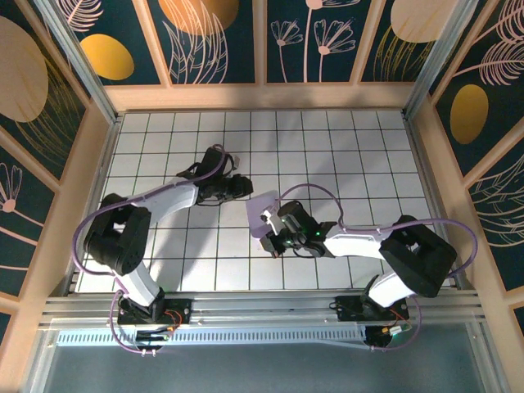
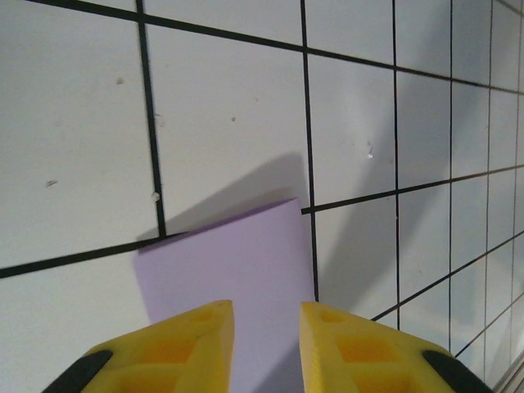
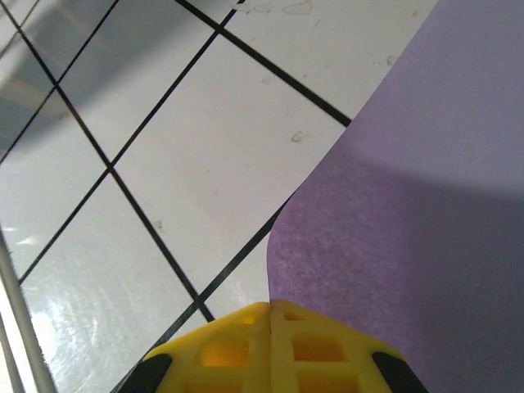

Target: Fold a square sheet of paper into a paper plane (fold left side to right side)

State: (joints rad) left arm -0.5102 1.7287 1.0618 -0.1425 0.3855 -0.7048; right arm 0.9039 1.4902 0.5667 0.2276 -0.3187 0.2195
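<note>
Right pincer [image 3: 270, 308] is closed, pads flush together. The square sheet of paper [image 3: 409, 205] runs right into that seam, so I call it a pinch on the sheet's edge. The sheet bows up off the counter [image 1: 352, 155] on that side, curved rather than flat. From above, the sheet [image 1: 264, 210] sits mid-counter between the two arms, with one corner just beside the left pincer [image 2: 266, 309]. The left pincer is parted, with a clear gap between the yellow fingers [image 2: 192, 327] and nothing gripped. The sheet's corner sits a little off the counter just ahead of the tips. I see no crease yet, though the overhead view is too small to be sure.

Risks from here:
- **Tear or slip:** the right pinch is on a thin edge. A quick swing across could tear it or let it slip out, and the sheet flops back.
- **Sheet sliding:** the left pincer pins nothing. When the lifted side is carried over, the whole sheet can slide or rotate on the smooth counter, and the edges won't meet square.
- **Off-centre crease:** the bow is soft, so pressing down early puts the crease off-centre.
- **Crumpled corner:** the left fingers sit close to the corner, and closing or dropping them carelessly there could crumple it.

I'd want the left tips down on the paper before the right arm moves.
</note>
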